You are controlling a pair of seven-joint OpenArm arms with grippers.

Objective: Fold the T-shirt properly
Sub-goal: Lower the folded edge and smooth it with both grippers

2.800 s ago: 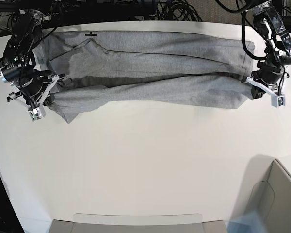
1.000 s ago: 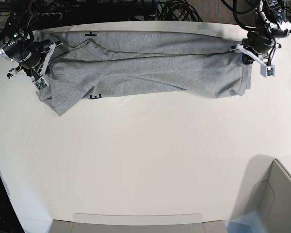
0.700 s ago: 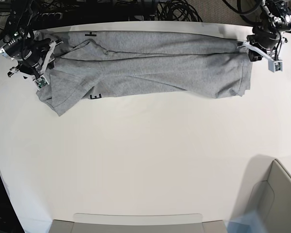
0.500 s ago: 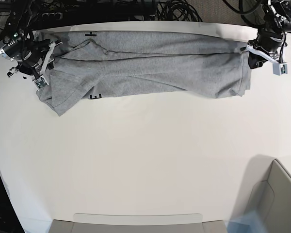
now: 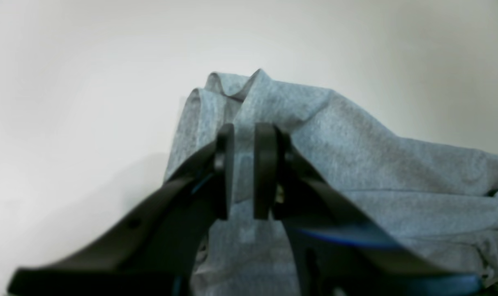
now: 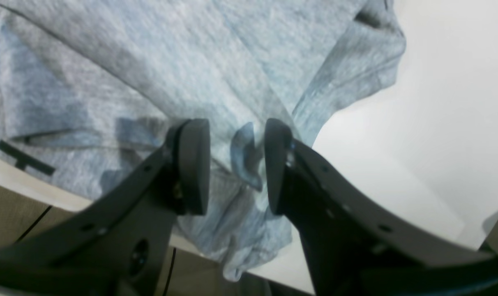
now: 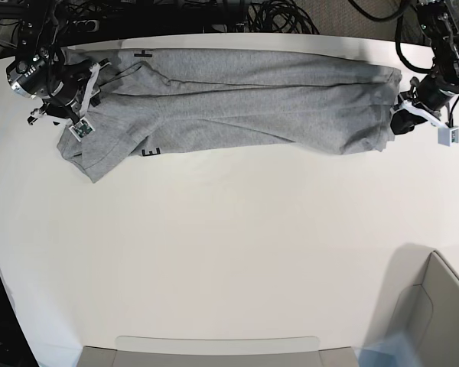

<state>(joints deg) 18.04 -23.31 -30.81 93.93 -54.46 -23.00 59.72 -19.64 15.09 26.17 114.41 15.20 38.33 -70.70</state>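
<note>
"E" on the T-shirt [image 7: 237,103]

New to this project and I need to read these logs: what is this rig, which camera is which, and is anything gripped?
It is a robot with two arms, each ending in a two-finger clamp with a small camera at the wrist. The base view looks straight down on a white table. The other two views look along each arm's own fingers.

On the table lies one grey T-shirt, folded into a long band along the far edge, with a bit of black lettering showing.

The left gripper is at the band's end on the right of the base view. Its pads stand slightly apart, with cloth behind the gap. The right gripper is at the other end, jaws partly open over a small ridge of cloth. Only the right one looks open; the left is nearly shut and may be pinching a thin bit of cloth.
</note>
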